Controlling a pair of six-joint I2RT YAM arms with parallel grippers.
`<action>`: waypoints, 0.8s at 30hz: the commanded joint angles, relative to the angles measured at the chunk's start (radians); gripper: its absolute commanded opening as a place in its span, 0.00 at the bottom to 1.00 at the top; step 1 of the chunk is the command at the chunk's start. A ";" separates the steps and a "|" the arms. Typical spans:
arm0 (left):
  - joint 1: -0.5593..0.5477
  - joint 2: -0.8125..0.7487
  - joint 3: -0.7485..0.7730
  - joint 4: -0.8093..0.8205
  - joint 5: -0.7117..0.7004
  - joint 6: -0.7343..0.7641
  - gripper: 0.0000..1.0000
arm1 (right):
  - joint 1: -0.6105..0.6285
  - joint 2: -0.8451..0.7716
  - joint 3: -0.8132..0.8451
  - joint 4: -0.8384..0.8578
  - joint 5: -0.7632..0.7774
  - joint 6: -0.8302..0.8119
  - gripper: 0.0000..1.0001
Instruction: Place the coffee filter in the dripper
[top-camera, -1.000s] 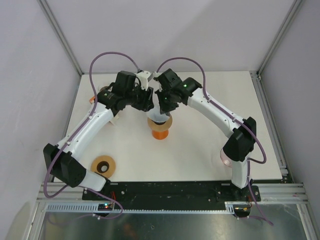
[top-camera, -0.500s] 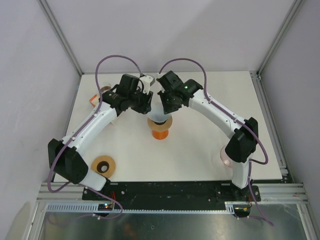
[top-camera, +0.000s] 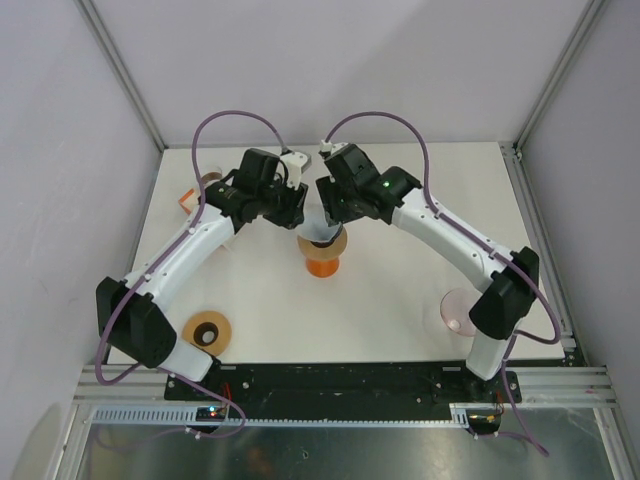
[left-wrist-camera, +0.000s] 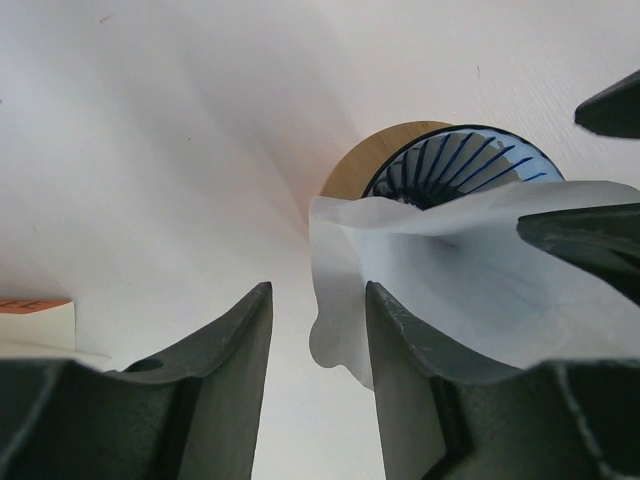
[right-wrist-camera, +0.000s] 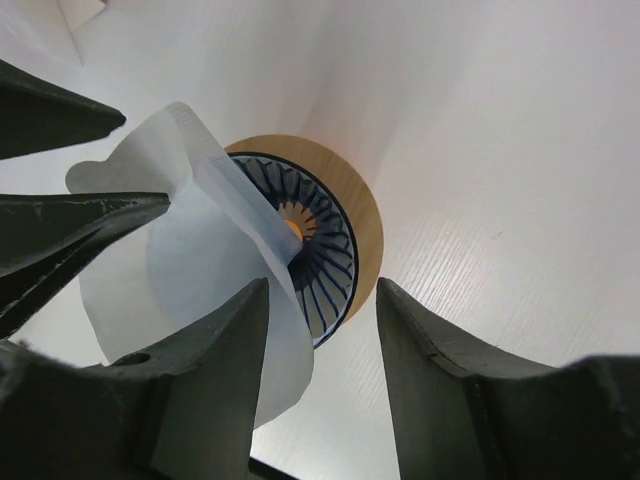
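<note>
Coffee filter tilted in the dripper, right jaws newly spread, left jaws apart too.

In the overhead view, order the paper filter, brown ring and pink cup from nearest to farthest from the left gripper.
1. Paper filter, beside the left gripper.
2. Brown ring, near-left corner.
3. Pink cup, near right.

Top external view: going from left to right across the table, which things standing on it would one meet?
Brown ring → orange dripper with the white filter → pale pink round dish.
</note>
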 joint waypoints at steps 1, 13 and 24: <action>-0.004 -0.009 0.034 0.005 0.019 0.030 0.48 | 0.007 -0.072 -0.003 0.078 0.068 -0.042 0.54; -0.003 -0.041 0.105 0.004 0.008 0.045 0.66 | 0.072 -0.160 -0.024 0.191 0.192 -0.197 0.55; 0.103 -0.080 0.136 0.004 0.061 0.022 0.78 | 0.097 -0.230 -0.145 0.284 -0.060 -0.258 0.10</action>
